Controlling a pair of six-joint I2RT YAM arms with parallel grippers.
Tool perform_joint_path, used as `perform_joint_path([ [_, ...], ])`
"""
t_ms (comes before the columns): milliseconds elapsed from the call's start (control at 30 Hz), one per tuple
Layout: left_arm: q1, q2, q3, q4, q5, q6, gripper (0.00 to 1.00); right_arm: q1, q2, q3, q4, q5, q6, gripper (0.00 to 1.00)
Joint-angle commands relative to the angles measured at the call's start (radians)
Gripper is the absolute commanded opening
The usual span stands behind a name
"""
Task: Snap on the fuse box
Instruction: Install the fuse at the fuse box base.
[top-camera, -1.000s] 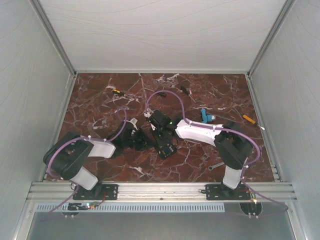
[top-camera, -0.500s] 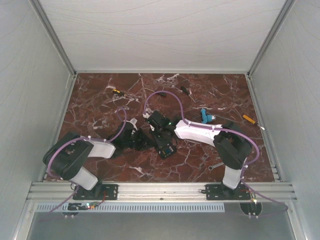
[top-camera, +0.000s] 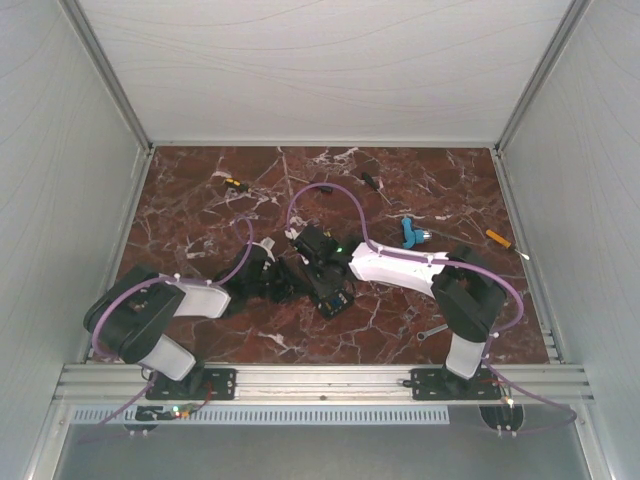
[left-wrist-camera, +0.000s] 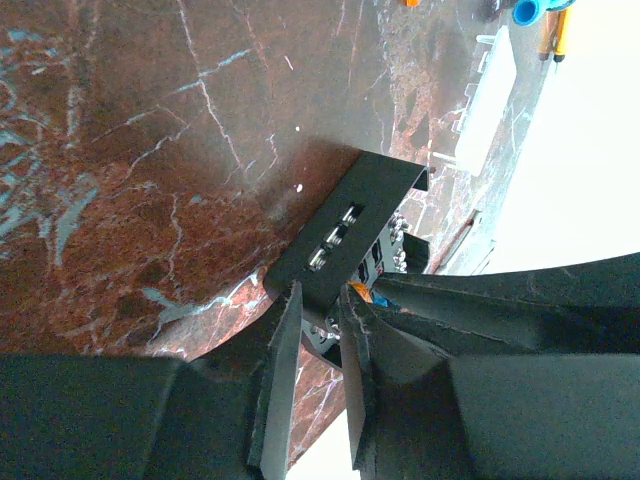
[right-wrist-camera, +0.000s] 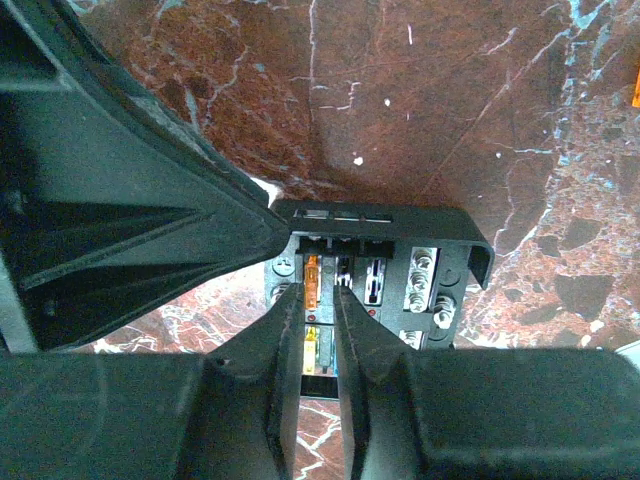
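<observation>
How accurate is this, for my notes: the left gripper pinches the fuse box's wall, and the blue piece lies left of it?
The blue piece lies right of the fuse box, per the top view. The left gripper does pinch its wall.

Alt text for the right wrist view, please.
The right end effector, fingers slightly parted, hangs over a black fuse box with orange and yellow fuses and screw terminals showing. The left end effector meets the box's left corner, on a dark red marble table.

left claw clamped narrow and right claw parted a slit, both low, angled inward, tips nearly meeting.
</observation>
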Motion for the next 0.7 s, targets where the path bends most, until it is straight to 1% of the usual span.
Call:
perform_joint_path([
  [0,-0.009,-0.007,-0.004,-0.03,-0.013,0.001,0.21,0.005,-0.021,0.012,-0.018,0.005,0.008,0.12],
  [67,-0.009,-0.006,-0.003,-0.031,-0.013,0.002,0.21,0.005,-0.016,0.015,-0.023,0.003,0.009,0.1],
  [167,-0.009,-0.001,-0.001,-0.031,-0.011,0.001,0.21,0.005,0.001,0.02,-0.051,-0.006,0.008,0.01],
  [200,-0.009,0.0,-0.001,-0.032,-0.011,0.001,0.21,0.005,0.008,0.022,-0.063,-0.012,0.007,0.0],
  [367,-0.009,0.004,0.001,-0.03,-0.01,0.001,0.21,0.005,0.042,0.001,-0.104,-0.023,0.002,0.0],
  [667,-0.009,0.003,-0.002,-0.033,-0.012,0.0,0.21,0.011,0.114,-0.093,-0.104,-0.001,-0.013,0.0],
])
